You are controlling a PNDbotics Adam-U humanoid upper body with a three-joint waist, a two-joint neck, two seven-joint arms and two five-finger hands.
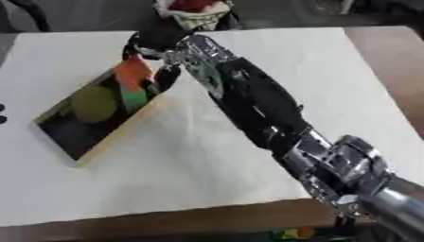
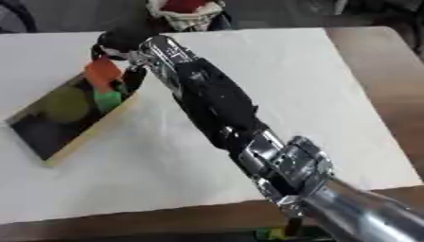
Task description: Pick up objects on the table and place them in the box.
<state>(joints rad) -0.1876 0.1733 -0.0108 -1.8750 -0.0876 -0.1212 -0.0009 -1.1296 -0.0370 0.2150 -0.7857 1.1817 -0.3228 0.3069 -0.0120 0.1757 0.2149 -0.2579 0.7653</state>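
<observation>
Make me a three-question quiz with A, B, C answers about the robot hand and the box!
1. Where is the right hand?
A. Above the box's far end
B. At the table's near edge
C. Off the table

2. What colour is the thing it holds?
A. Blue
B. Orange
C. Pink

3. What already lies in the box?
A. Nothing
B. A red cup
C. An olive-green round thing

Answers: A, the hand hangs over the box's far end; B, the held block is orange; C, it shows against the dark floor.
</observation>
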